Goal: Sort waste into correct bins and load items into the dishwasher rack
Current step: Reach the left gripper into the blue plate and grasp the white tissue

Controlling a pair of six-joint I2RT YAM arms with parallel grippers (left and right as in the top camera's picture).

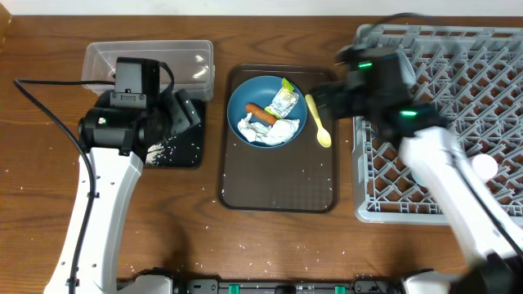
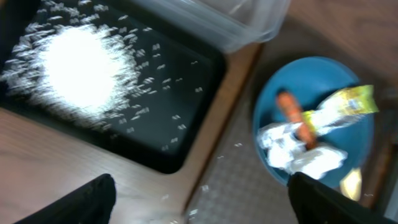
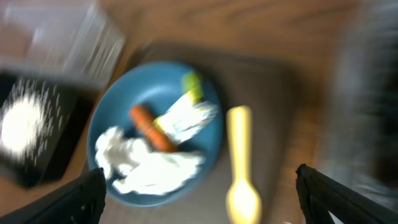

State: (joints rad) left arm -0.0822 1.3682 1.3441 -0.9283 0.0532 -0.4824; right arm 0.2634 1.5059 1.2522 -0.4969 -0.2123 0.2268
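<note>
The dark-blue dish sits on the brown serving tray and holds the orange sausage, the crumpled white tissue and the green-and-white wrapper. The yellow spoon lies on the tray to the dish's right. My left gripper is open and empty, above the gap between the black tray and the dish. My right gripper is open and empty, above the dish and the spoon. White rice is piled in the black tray.
The clear tub stands behind the black tray. The grey dishwasher rack fills the right side, with a pale round item in it, partly behind my right arm. The brown serving tray is central. Rice grains dot the table.
</note>
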